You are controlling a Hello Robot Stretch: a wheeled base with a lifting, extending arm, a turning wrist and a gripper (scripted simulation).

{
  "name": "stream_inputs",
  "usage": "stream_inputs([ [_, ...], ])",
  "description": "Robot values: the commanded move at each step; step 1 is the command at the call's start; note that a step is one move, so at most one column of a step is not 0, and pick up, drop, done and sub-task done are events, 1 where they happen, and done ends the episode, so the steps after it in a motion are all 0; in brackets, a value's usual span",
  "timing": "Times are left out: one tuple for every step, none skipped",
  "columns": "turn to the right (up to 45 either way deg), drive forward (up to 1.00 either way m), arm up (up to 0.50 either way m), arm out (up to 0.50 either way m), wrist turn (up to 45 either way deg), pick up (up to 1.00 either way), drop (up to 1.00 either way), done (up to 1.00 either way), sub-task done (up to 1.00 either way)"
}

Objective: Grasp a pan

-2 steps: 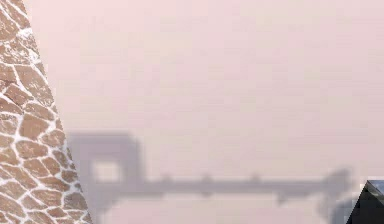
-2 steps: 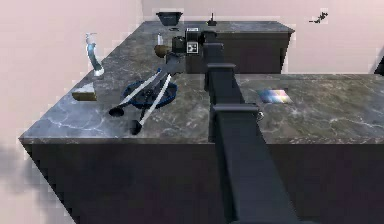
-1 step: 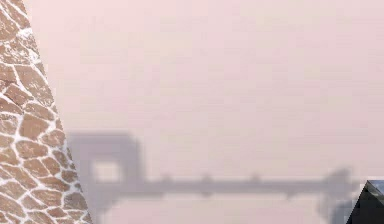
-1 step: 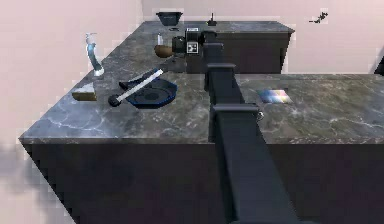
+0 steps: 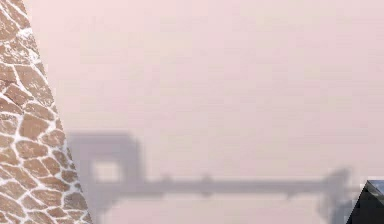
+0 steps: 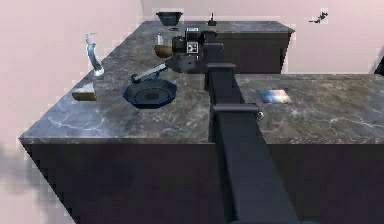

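A dark round pan [image 6: 150, 94] lies on the dark marble counter [image 6: 120, 120], its grey handle [image 6: 150, 72] pointing up and to the right. My arm [image 6: 235, 130] rises from the bottom edge across the counter. At its far end stand the two white marked squares [image 6: 192, 40], with the gripper [image 6: 175, 57] left of them, just beyond the pan's handle. A brownish round thing [image 6: 160, 46] sits on the counter right at the gripper, so I cannot tell whether the gripper holds anything.
A clear glass vessel [image 6: 93, 55] and a small tan block [image 6: 85, 96] stand near the counter's left end. A small bluish flat item [image 6: 272, 96] lies right of the arm. A dark bowl [image 6: 170, 16] sits on the far counter. A stone wall [image 5: 30, 130] borders the forward view's left.
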Motion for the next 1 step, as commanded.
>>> stream_inputs([
  [0.0,0.0,0.0,0.0,9.0,0.0,0.0,0.0,0.0],
])
